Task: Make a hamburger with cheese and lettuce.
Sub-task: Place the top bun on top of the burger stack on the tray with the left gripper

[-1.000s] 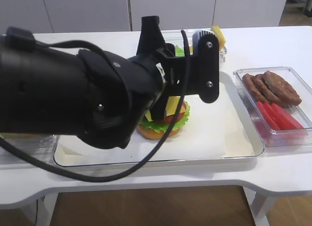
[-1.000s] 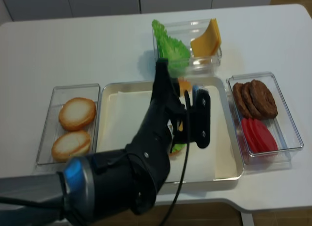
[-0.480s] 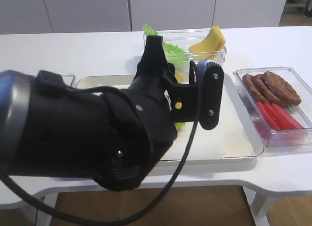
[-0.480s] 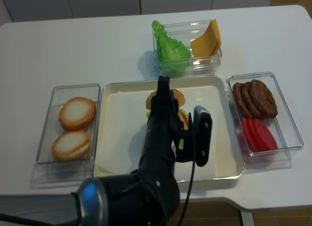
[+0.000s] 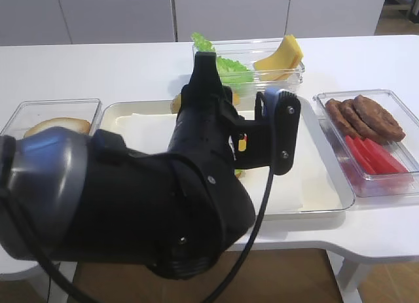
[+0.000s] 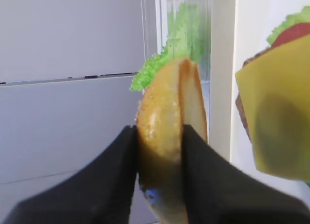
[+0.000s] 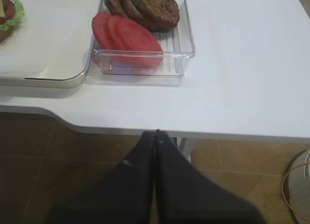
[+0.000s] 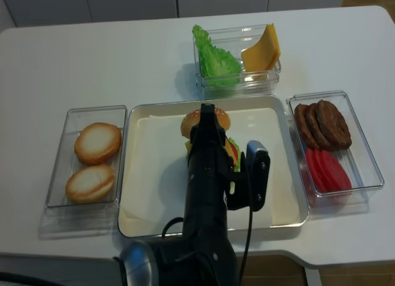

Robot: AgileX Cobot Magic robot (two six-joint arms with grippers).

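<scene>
the left claw is clamping a sesame bun top edge-up, just beside the hamburger with its cheese and lettuce on the tray. the right claw is hanging pressed together out past the tabletop edge.

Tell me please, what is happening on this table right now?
The left gripper is shut on a sesame bun top and holds it on edge over the tray, beside the hamburger, whose cheese has no bun over it yet. The right gripper is shut and empty, off the table's front edge.
</scene>
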